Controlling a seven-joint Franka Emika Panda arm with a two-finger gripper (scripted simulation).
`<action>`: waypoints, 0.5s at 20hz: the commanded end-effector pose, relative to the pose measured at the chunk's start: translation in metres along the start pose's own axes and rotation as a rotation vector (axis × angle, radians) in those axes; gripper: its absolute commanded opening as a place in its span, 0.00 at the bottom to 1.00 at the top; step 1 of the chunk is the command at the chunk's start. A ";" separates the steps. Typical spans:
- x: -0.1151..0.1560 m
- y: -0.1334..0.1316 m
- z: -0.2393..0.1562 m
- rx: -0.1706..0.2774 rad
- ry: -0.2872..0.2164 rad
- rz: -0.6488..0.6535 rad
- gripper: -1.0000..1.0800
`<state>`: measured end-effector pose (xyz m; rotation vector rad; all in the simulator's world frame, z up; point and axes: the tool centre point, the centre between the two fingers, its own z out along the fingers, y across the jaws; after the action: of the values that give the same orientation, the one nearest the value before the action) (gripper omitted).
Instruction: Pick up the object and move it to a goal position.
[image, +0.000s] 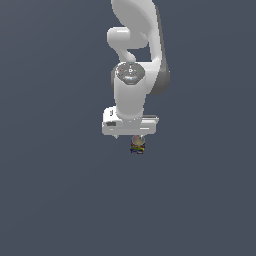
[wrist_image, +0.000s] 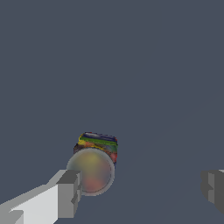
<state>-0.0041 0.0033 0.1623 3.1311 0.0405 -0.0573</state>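
Observation:
The object (wrist_image: 92, 162) is a tiny can with a pale round top and yellow, green, red and dark blue bands on its side. It stands on the flat grey-blue ground (wrist_image: 131, 65). My gripper (wrist_image: 140, 190) is open above it, the jaws set far wider than the can. The can lies between the fingers, close against one grey fingertip (wrist_image: 68, 192) and far from the other; I cannot tell if it touches. In the exterior view the object (image: 137, 145) peeks out just below the white hand of the gripper (image: 130, 134). No goal marker shows.
The white arm (image: 134, 45) rises behind the hand in the exterior view. Around it there is only the plain grey-blue ground (image: 50, 190), with no other objects or edges in sight.

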 end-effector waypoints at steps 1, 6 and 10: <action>0.000 0.000 0.000 0.000 0.000 0.001 0.96; -0.003 -0.006 0.007 0.001 0.004 0.022 0.96; -0.009 -0.015 0.017 0.003 0.010 0.056 0.96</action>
<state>-0.0111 0.0142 0.1498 3.1332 -0.0271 -0.0442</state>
